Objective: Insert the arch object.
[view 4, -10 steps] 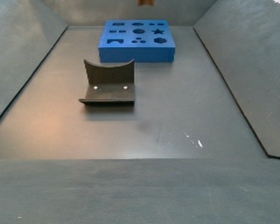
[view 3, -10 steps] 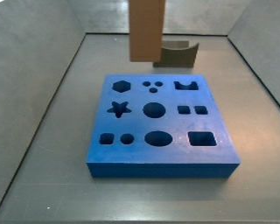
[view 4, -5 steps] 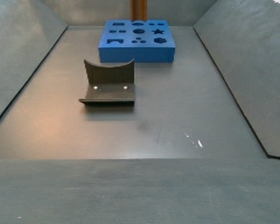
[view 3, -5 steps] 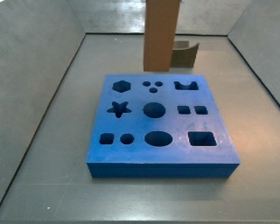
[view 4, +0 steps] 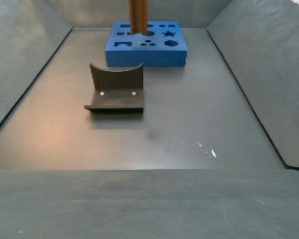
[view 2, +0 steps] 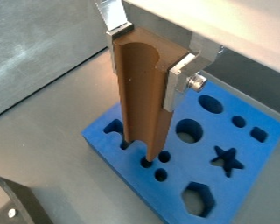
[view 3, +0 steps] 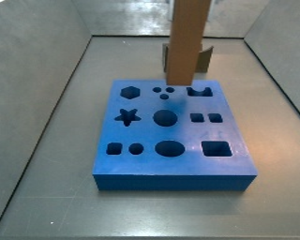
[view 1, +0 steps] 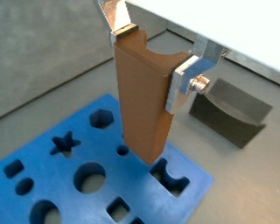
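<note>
Brown wood fills both wrist views: I've got the arch object (view 1: 143, 105) clamped in my hand (view 1: 154, 54), one silver finger (view 1: 185, 83) flat on its side w/ a screw head showing, a second plate (view 2: 113, 19) up against the opposite face. It hangs upright, a long plain prism, grip near its top end.

Below it sits the blue board (view 3: 175, 131) w/ its cut-outs: hexagon (view 3: 131, 92), star (view 3: 127, 117), circles, squares, an oval and the arch-shaped slot (view 3: 199, 92) at the far right corner. In a side view the block (view 3: 187, 42) stands over the board's far edge, its lower end above the trio of small round holes (view 3: 167, 91), just beside the arch-shaped slot. Can't tell whether the lower end touches the board surface or hovers; in a wrist view it covers the area right next to that slot (view 1: 171, 176), not inside it.

Dark grey-olive piece w/ a scooped top (view 1: 233, 113) rests on the bench behind the board, mostly hidden by the block in a side view (view 3: 204, 58). The fixture (view 4: 116, 89) stands on the grey bench (view 4: 177, 131) well apart from the board (view 4: 147, 45), farther from that camera, w/ the block (view 4: 137, 15) rising at the board's far side.
</note>
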Controlling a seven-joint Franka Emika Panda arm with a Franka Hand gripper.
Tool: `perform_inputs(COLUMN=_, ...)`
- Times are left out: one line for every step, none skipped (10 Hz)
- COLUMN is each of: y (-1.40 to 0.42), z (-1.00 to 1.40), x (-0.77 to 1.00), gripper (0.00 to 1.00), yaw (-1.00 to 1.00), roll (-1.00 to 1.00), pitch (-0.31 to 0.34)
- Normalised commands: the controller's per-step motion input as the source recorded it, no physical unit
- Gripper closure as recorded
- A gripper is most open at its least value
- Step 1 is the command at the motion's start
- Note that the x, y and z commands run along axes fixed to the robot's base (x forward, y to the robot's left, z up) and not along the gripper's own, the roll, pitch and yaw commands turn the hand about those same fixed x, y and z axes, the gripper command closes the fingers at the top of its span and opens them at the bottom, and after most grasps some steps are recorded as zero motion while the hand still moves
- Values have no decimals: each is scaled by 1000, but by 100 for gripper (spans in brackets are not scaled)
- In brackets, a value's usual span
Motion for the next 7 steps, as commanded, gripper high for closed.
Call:
perform_inputs(y=0, z=-234, x=1000, gripper=100, yaw=-14, roll=106, pitch=0)
perform_inputs(y=0, z=-269, x=1000, gripper=100, yaw=-43, roll=130, pitch=-13)
perform_inputs(y=0, z=-343, x=1000, gripper=100, yaw=-69, roll=84, pitch=-171)
perform_inputs(y=0, z=-366, x=980, gripper=100, yaw=-34, roll=64, pitch=-199)
perform_inputs(y=46, z=-254, x=803, gripper=100, yaw=0, roll=47, pitch=-107)
perform_inputs(y=83, z=-49, x=280, gripper=100, yaw=0, roll=0, pitch=23)
perform_inputs(y=34, z=0, x=23, gripper=100, yaw=0, roll=0, pitch=0)
